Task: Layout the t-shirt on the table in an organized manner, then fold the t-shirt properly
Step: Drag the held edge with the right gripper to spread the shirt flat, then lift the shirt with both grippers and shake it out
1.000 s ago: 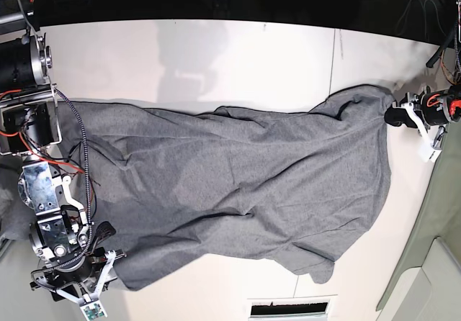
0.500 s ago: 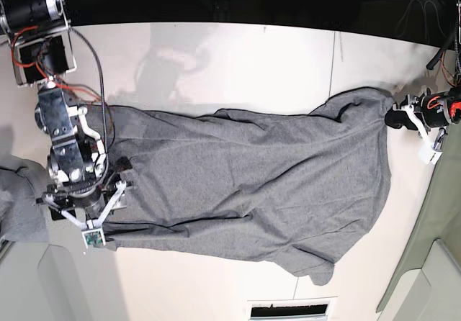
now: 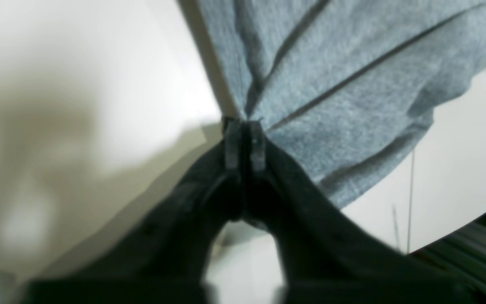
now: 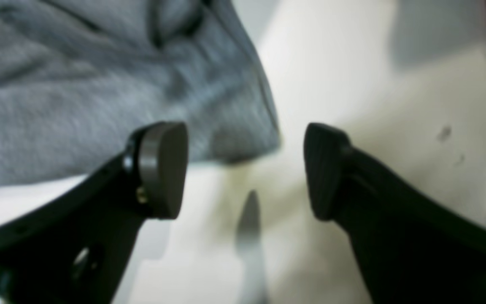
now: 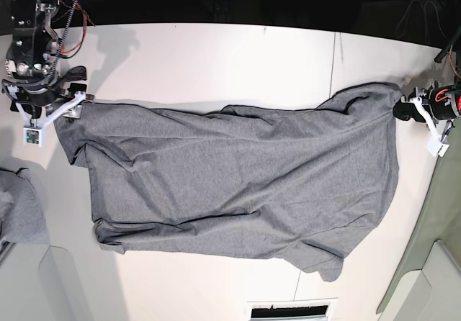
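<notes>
The grey t-shirt (image 5: 238, 177) lies spread lengthwise on the white table (image 5: 216, 62), still rumpled with long creases. My left gripper (image 5: 402, 107) is at the shirt's far right corner. In the left wrist view its fingertips (image 3: 245, 126) are pressed together on that corner of the t-shirt (image 3: 352, 84), and creases fan out from the pinch. My right gripper (image 5: 78, 94) hovers at the shirt's far left corner. The right wrist view shows it open (image 4: 245, 169), with the t-shirt's edge (image 4: 78, 97) just beyond the left finger and nothing between the pads.
A separate bunch of grey cloth (image 5: 21, 206) lies off the left side. The table's dark far edge runs along the top, a thin seam (image 5: 333, 62) crosses it, and a slotted vent (image 5: 292, 309) sits at the near edge. A grey-green surface (image 5: 439, 213) borders the right.
My right arm swept from the near left corner up to the far left corner, and its jaws widened. The shirt's near left corner now lies farther back, bunched in a fold. The left gripper barely moved.
</notes>
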Motion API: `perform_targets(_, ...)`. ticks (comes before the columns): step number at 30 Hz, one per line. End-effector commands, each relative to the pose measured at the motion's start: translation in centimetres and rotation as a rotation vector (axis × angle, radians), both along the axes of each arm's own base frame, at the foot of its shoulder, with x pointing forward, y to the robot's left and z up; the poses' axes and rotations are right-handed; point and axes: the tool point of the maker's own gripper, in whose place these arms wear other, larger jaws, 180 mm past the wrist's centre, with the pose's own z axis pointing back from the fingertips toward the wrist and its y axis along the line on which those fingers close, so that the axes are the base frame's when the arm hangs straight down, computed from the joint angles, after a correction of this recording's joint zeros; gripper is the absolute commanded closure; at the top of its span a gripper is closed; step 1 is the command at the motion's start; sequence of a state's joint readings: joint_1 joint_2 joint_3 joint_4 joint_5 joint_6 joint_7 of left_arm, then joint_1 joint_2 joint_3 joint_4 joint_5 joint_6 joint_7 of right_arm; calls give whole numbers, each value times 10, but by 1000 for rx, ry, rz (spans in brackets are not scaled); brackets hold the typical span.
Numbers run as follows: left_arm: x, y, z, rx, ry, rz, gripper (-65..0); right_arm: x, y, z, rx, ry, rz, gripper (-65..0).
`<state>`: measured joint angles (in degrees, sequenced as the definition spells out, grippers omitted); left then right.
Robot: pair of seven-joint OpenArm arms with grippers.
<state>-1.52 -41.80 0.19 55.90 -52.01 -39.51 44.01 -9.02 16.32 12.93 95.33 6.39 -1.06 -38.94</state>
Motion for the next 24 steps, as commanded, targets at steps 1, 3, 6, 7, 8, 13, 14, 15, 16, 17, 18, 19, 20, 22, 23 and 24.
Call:
perform_targets(1,8,9,13,8,-36,1,-104,8,-8,12,21,-53,7,-422)
perform_targets(3,8,6,12,-7,-39,6,-144,4,-16,9,90,-57,-7,-422)
perform_targets(6,10,3,13,-21,-45,11,-150,-2,-19,-5,172,-56,-2,-422)
perform_targets(7,10,2,13,-24,-46,12,-150,-4,-16,-11,201,-56,7,-422)
perform_targets(8,10,2,13,-24,-46,12,-150,-5,-13,-18,228,-57,14,-422)
perform_targets(13,10,2,13,-24,-47,12,-151,-4,-11,-44,316,-28,-18,-422)
perform_targets(14,10,2,13,-24,-47,12,-151,-1,-12,-47,324,-29,-28,-422)
perform_targets(15,10,2,13,-24,-46,12,-151,2,-13,-50,331,-27,-36,-422)
perform_targets(16,10,2,13,-24,-46,12,-151,5,-13,-52,338,-24,-43,-421)
perform_targets(17,10,2,13,-23,-45,12,-152,7,-13,-53,344,-22,-47,-420)
perform_targets(18,10,2,13,-23,-45,12,-153,10,-13,-53,347,-25,-51,-410)
perform_targets(19,10,2,13,-23,-45,12,-155,12,-14,-53,348,-26,-51,-377)
perform_targets(20,10,2,13,-23,-46,12,-155,13,-14,-52,348,-29,-50,-324)
perform_targets(22,10,3,13,-23,-47,12,-150,16,-10,-49,354,-36,-23,-182)
perform_targets(23,11,3,14,-23,-48,11,-132,18,-7,-48,359,-41,1,-88)
perform_targets(24,11,4,14,-20,-48,11,-90,19,-3,-45,363,-45,29,0)
